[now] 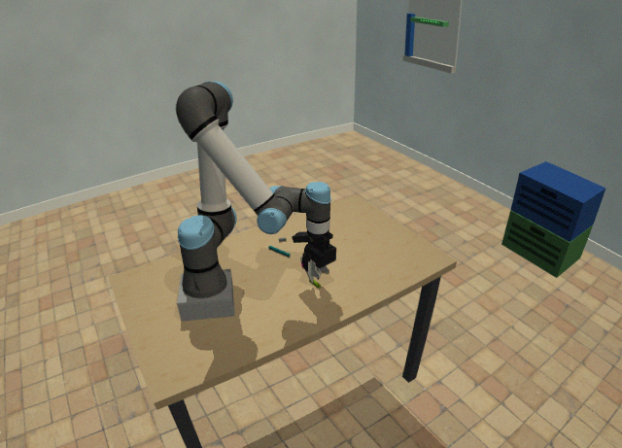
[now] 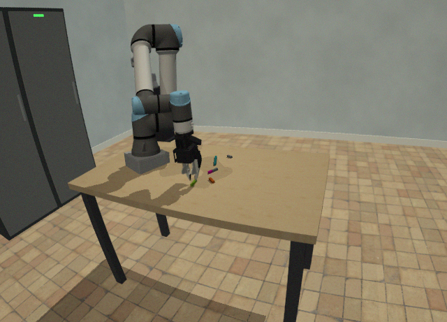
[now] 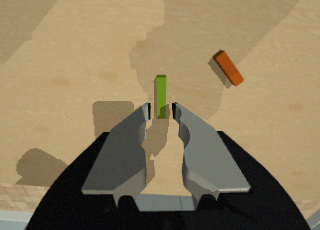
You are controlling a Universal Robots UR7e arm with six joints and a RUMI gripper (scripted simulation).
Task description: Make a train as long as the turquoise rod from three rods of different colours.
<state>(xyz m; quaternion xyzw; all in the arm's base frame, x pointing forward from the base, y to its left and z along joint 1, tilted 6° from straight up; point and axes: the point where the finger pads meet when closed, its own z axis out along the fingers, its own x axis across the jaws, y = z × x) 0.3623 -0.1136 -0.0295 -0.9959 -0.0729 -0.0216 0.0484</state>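
Note:
My gripper (image 3: 161,104) points straight down over the lime rod (image 3: 161,96), which lies flat on the table. Its fingers stand a little apart, with a narrow gap, and the rod's near end sits between the fingertips; I see no grip on it. In the top and exterior views the gripper (image 2: 191,177) hangs just above the lime rod (image 2: 193,182). The orange rod (image 3: 229,68) lies to the right of it, also seen in the exterior view (image 2: 211,180). The magenta rod (image 2: 211,171), the turquoise rod (image 2: 215,161) and the grey rod (image 2: 229,156) lie further back.
The robot base (image 1: 204,302) stands on the table's left part. A dark cabinet (image 2: 32,112) stands beside the table. A blue and green box stack (image 1: 552,217) stands off to the right on the floor.

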